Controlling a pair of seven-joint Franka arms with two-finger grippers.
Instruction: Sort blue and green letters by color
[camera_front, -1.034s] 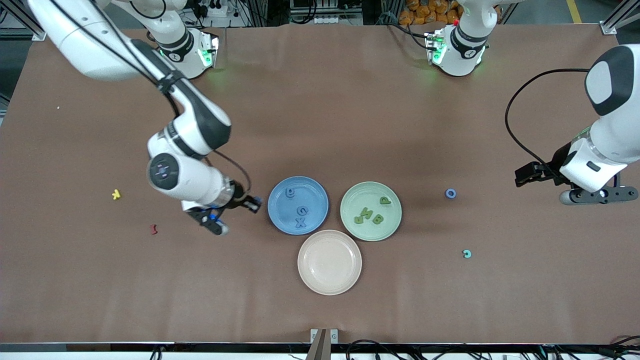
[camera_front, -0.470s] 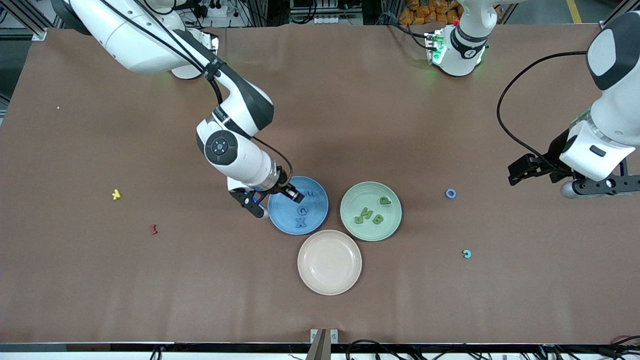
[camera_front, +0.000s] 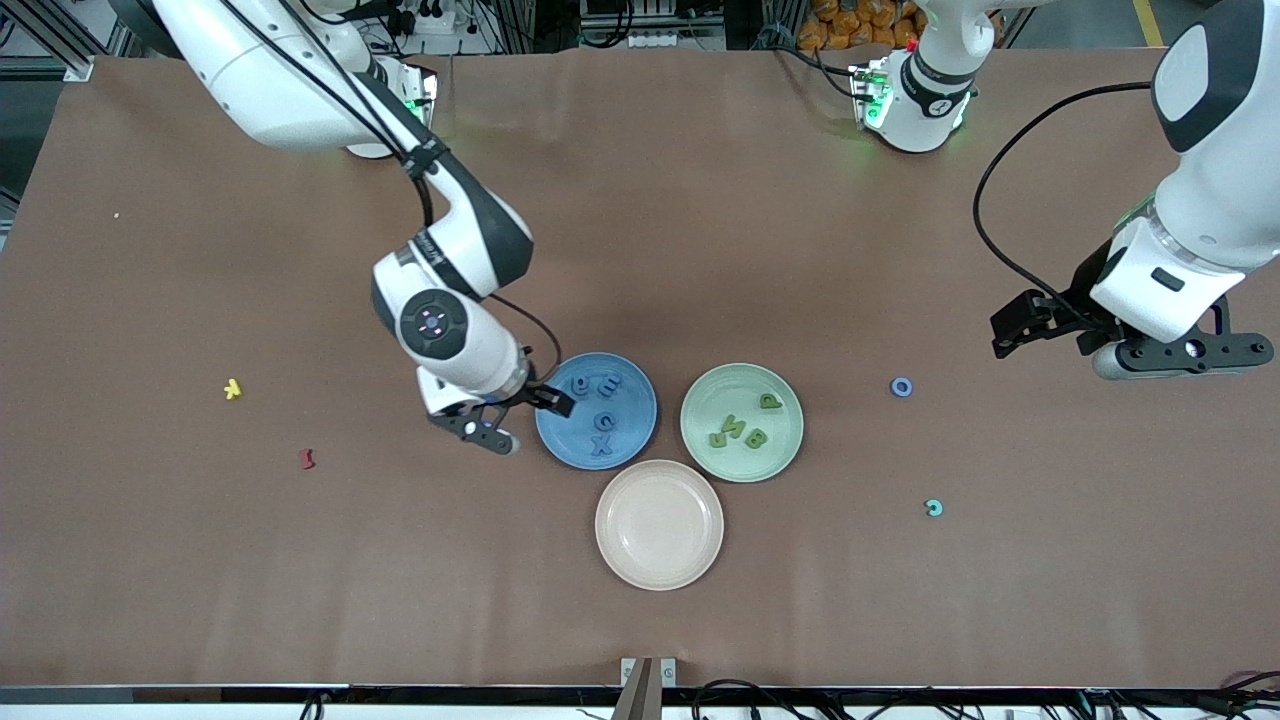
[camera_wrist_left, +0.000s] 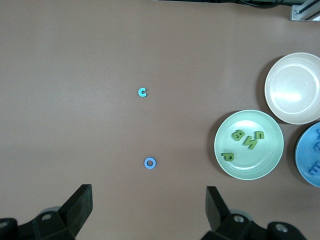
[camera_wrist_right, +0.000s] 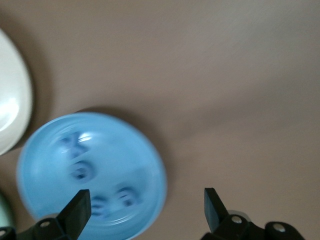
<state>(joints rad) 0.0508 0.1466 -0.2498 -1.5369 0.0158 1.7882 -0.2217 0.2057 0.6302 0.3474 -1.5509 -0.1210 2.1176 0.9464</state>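
Several blue letters lie in the blue plate, blurred in the right wrist view. Several green letters lie in the green plate. A loose blue O rests on the table toward the left arm's end. My right gripper hangs open and empty over the table at the blue plate's edge. My left gripper is open, empty, over bare table past the O.
A beige plate sits nearer the front camera than the two coloured plates. A teal C lies nearer the camera than the O. A yellow letter and a dark red letter lie toward the right arm's end.
My right gripper carried a blue letter over the blue plate, opened and let it drop in, then drew back to the plate's edge. The left arm shifted slightly away from the front camera.
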